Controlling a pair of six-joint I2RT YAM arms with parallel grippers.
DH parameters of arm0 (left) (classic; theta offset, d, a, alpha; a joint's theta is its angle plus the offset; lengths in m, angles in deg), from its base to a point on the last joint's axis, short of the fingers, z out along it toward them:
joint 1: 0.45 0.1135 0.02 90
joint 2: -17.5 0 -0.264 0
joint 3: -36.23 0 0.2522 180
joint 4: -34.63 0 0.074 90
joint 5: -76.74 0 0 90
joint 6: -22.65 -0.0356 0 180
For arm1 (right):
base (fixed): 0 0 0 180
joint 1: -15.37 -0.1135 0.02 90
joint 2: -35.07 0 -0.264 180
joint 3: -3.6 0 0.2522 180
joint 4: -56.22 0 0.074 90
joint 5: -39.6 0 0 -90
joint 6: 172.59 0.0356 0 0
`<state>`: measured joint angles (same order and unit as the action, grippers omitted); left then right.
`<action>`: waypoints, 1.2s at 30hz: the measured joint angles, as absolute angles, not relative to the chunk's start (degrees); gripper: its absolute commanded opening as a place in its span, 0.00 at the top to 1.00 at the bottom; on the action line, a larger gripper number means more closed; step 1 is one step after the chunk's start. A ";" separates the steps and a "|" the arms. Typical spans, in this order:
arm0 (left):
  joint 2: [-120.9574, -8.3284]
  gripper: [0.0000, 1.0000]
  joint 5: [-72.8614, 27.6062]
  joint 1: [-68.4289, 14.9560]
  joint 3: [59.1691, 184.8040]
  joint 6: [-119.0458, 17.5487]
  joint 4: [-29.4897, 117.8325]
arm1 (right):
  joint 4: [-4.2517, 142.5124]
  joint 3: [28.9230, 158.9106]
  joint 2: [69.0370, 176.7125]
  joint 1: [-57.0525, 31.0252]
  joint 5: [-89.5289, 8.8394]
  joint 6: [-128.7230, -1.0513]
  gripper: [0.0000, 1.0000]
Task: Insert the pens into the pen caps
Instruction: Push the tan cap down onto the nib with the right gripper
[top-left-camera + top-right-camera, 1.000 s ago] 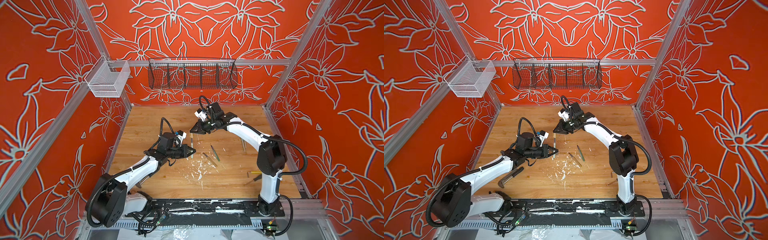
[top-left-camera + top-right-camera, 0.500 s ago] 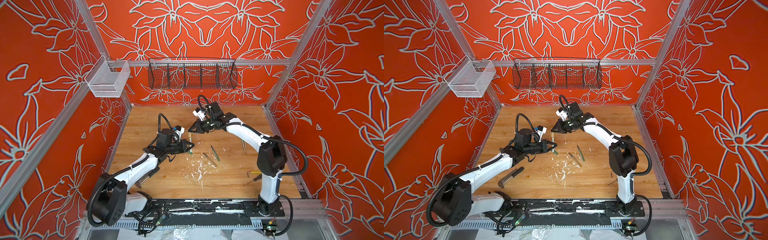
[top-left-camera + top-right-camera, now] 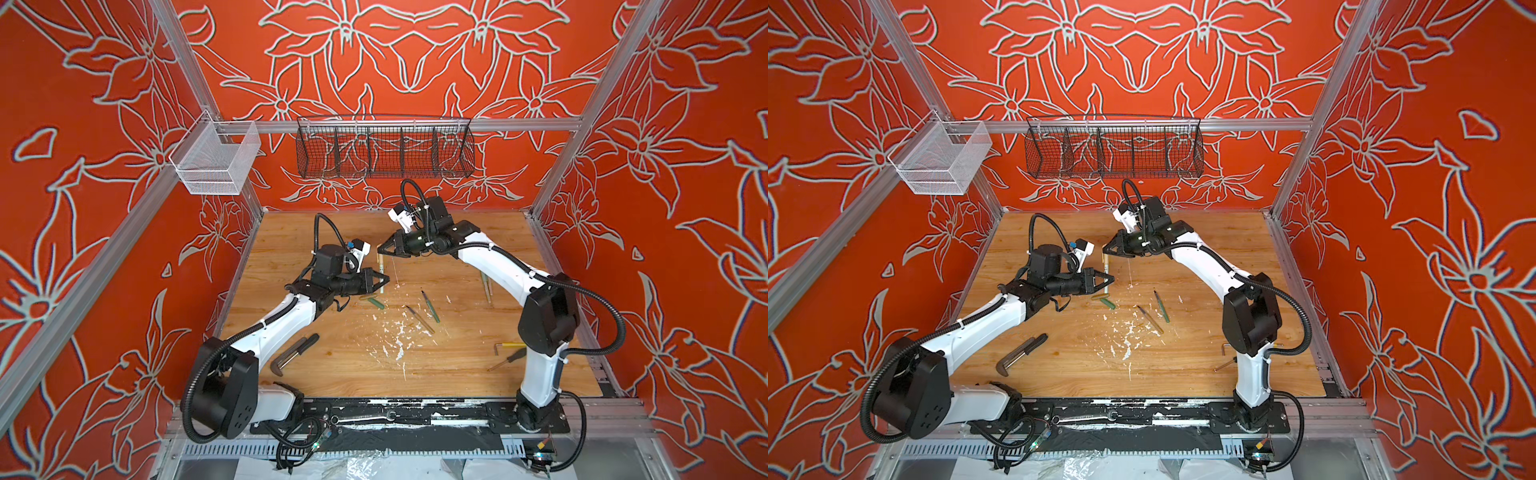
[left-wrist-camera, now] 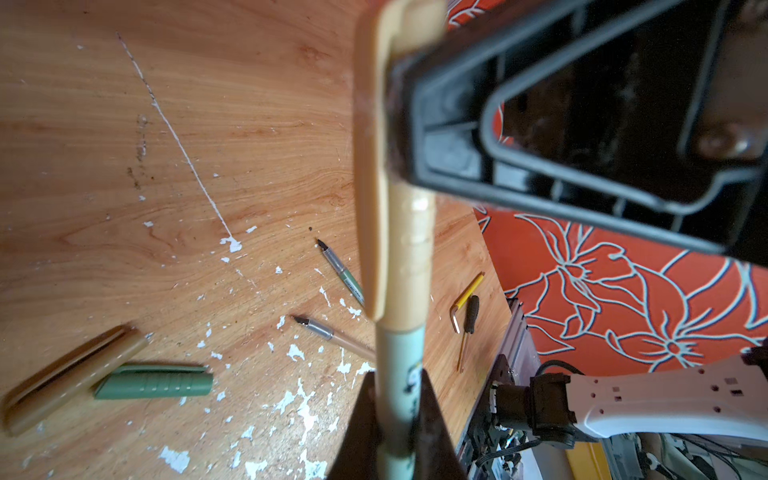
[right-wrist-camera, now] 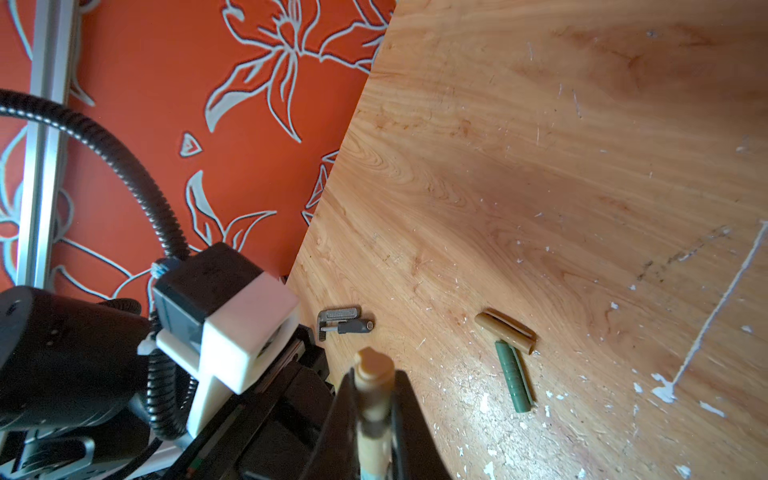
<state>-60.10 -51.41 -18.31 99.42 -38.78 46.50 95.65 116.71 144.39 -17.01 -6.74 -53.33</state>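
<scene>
At lower left in a top view, a grey tool (image 3: 293, 351) is lying on the desk (image 3: 457, 374) beside the left arm. At centre, the left claw (image 3: 384, 279) is clamping the pale green pen (image 3: 381, 272) by its barrel. Just below it, a tan cap (image 3: 367, 297) and a green cap (image 3: 377, 304) are lying just beside each other, clear of the pen. The right claw (image 3: 379, 250) is pinching the held cap (image 3: 379, 258), also tan, at the pen's upper end. In the left wrist view the pen is sitting inside that cap. Right of centre, a tan pen (image 3: 419, 320) and a green pen (image 3: 430, 306) are lying uncapped among white flecks. Farther right, a pair of pens (image 3: 485, 286) is lying partly under the right arm. A hex key (image 3: 509, 345) and a screwdriver (image 3: 513, 357) are lying at lower right, well apart from both claws.
</scene>
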 measured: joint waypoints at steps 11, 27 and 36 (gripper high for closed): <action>-65.79 1.00 -57.20 -16.02 108.88 -42.06 52.75 | 98.17 121.06 144.87 -16.66 -9.32 -60.85 1.00; -67.21 1.00 -59.15 -14.51 110.34 -43.30 54.74 | 95.89 121.55 147.25 -16.40 -3.90 -60.09 1.00; -67.18 1.00 -60.17 -14.34 110.34 -42.60 55.07 | 96.15 121.33 146.99 -16.33 -3.85 -59.78 1.00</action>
